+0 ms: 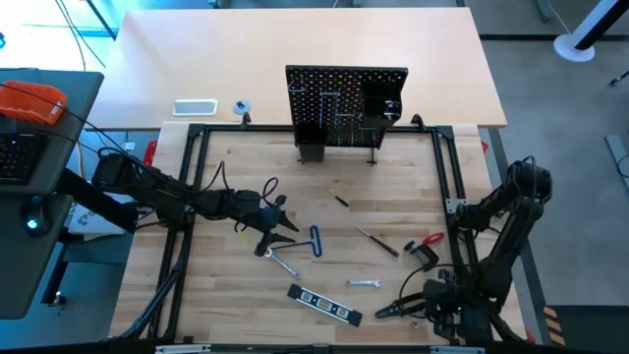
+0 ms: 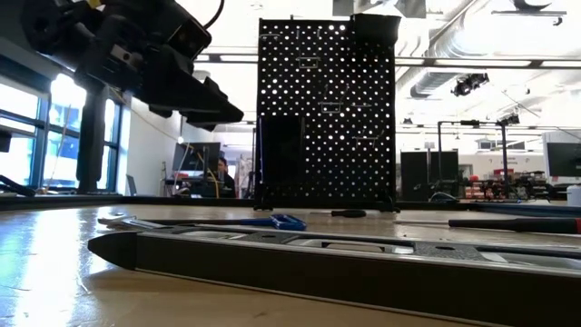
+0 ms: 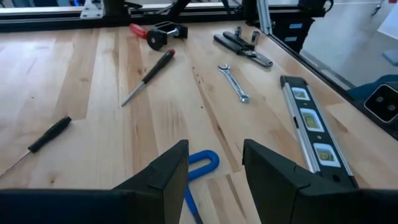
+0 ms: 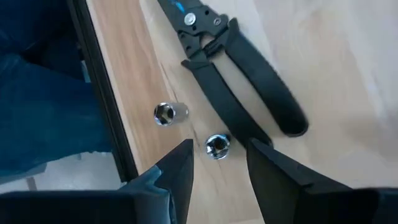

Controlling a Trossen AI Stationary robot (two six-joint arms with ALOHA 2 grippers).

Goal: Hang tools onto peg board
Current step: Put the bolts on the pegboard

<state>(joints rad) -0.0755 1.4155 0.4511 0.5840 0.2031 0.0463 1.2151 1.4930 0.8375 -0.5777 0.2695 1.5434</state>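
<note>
peg board (image 1: 346, 106) stands at your table's far middle | bent key (image 1: 314, 242) lies mid-table | level (image 1: 324, 305) near edge, wrench (image 1: 365, 283) just beyond it | clamp (image 1: 425, 242) right, pliers (image 1: 395, 310) beside it, nearer you

right tool (image 4: 217, 163) hangs over the worktop (image 4: 348, 68) with its two dark fingers apart, one small silver socket (image 4: 217, 145) showing between them. a second socket (image 4: 166, 113) lies near the worktop's edge, black-handled pliers (image 4: 242, 87) just beside both.
</note>
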